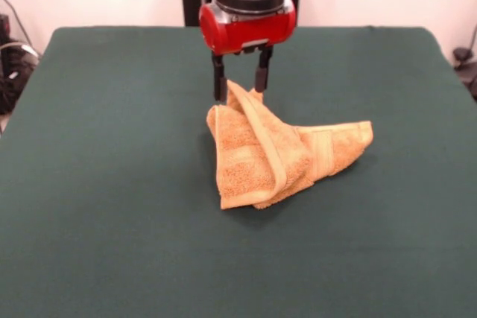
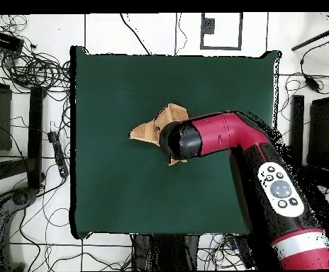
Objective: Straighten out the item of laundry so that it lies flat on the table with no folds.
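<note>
The item of laundry (image 1: 261, 158) is an orange-tan terry towel, bunched and folded over itself in a raised heap near the middle of the table (image 1: 112, 184), with one corner trailing to the right. Above it are the fingers of my gripper (image 1: 241, 83), which hangs straight down from the red and black arm. The two black fingers (image 1: 219, 80) stand apart in the air above the towel. In the overhead view the arm's end (image 2: 181, 140) covers much of the towel (image 2: 147, 129); the gripper itself is hidden there.
The green table (image 2: 125, 198) extends well beyond the towel on all sides. Cables and equipment (image 2: 25, 64) lie on the floor around the table, off its edges. The robot's pedestal stands at the table's far side in the front view.
</note>
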Action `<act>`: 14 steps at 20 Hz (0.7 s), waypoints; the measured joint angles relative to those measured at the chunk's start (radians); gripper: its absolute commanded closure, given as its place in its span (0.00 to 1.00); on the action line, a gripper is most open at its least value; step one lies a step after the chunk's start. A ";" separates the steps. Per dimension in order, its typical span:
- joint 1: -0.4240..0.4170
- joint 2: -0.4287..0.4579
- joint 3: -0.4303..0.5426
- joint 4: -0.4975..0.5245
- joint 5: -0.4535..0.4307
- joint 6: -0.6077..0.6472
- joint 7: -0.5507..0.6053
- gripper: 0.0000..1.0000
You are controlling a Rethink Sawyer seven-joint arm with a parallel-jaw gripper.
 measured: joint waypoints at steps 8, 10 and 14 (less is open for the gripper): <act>0.000 0.055 0.000 0.000 -0.004 0.000 0.000 0.00; 0.000 0.060 0.000 0.000 -0.004 0.000 0.000 0.00; 0.000 0.079 0.000 0.000 -0.004 -0.001 0.000 0.00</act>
